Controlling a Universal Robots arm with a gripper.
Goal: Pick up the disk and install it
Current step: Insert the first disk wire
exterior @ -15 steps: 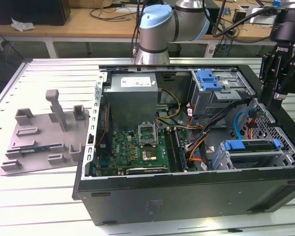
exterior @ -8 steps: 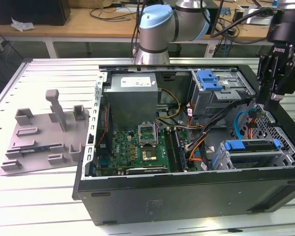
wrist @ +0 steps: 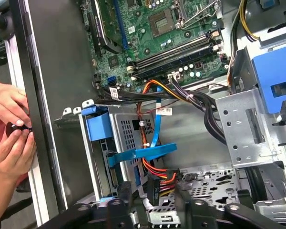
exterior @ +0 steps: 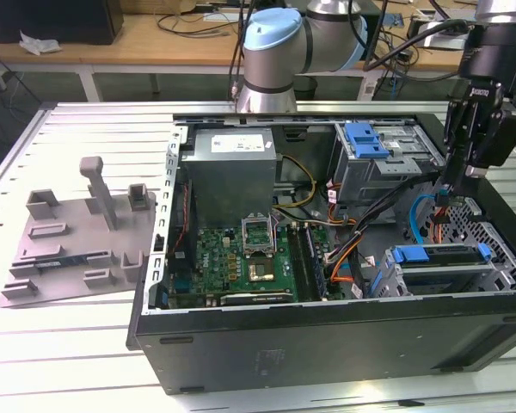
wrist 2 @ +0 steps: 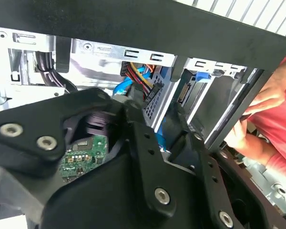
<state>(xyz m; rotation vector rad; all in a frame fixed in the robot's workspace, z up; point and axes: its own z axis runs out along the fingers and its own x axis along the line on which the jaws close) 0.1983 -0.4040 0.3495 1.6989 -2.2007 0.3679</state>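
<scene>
My gripper hangs btw grey metal upper drive cage & blue-fronted lower metal cage; little room. Blue flat data cable + orange-red wire bundle cross below. Person's hands at black case wall. Open space over green motherboard.

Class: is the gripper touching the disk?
Cannot tell. In the first wrist view the gripper hangs beside the disk, one finger overlapping its cage; neither contact nor gap shows plainly.
</scene>
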